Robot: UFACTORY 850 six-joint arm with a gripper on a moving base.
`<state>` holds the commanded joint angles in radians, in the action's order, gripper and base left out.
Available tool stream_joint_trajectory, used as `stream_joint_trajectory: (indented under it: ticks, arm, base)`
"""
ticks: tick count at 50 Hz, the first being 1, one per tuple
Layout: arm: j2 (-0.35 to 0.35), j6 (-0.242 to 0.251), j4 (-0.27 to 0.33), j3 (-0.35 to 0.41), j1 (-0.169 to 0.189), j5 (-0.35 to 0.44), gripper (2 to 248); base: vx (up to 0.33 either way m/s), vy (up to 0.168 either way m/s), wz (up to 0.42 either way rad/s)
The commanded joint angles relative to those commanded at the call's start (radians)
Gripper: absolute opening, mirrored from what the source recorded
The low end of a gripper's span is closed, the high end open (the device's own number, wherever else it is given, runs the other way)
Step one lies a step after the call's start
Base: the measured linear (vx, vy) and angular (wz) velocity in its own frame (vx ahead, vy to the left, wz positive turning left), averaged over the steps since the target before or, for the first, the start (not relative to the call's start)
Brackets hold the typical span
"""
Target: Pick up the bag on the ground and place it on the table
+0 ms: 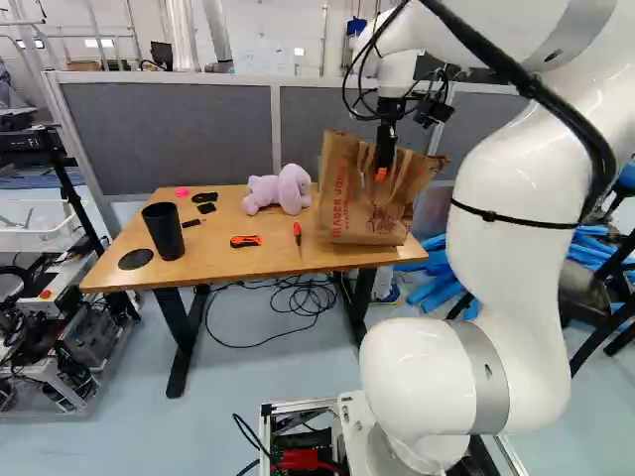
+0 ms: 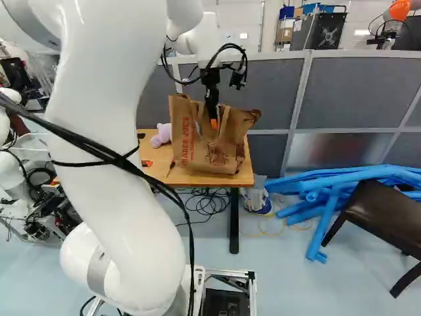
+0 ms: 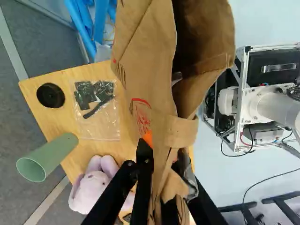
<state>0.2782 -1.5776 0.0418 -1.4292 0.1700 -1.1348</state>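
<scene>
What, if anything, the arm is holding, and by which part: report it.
The arm is holding the paper bag. The pincer is at the top of the paper bag, by a handle, and grips the paper.

paper bag (image 3: 145, 61) on table (image 3: 58, 119), mouth open | plush toy (image 3: 89, 190) near cup (image 3: 51, 154) | dark parts (image 3: 85, 91) in clear packet (image 3: 101, 127)

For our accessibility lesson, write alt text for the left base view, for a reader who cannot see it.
A white robot arm reaches its black gripper to the top of a brown paper grocery bag at the right end of a wooden table. To the bag's left are a lilac plush toy and a black cup.
</scene>
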Motion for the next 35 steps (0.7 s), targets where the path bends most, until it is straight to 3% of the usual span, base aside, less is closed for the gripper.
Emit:
stream_joint_trajectory:
  ticks: [18,35]
  arm:
    - [0.07,0.0,0.0,-0.026,0.005,0.002,21]
    - [0.079,0.0,0.0,-0.027,0.005,0.002,21]
  base:
    - [0.0,0.0,0.0]
    - [0.0,0.0,0.0]
